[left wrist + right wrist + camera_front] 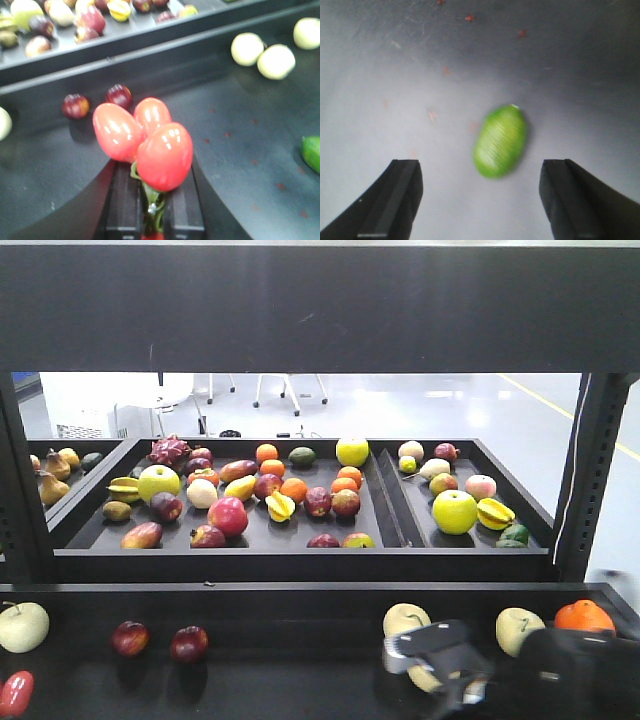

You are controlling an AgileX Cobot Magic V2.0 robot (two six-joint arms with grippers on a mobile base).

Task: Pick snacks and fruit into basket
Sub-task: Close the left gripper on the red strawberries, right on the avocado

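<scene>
Fruit is sitting in your left gripper: its jaws are pinching nearly closed on the green stem of a cluster of three glossy red fruits, which is bulging just ahead of the fingertips. Two dark red fruits are lying further ahead and left on the dark bench. Your right gripper is standing wide open, holding nothing. A green fruit is lying between its jaws, slightly right of centre, touching neither.
</scene>
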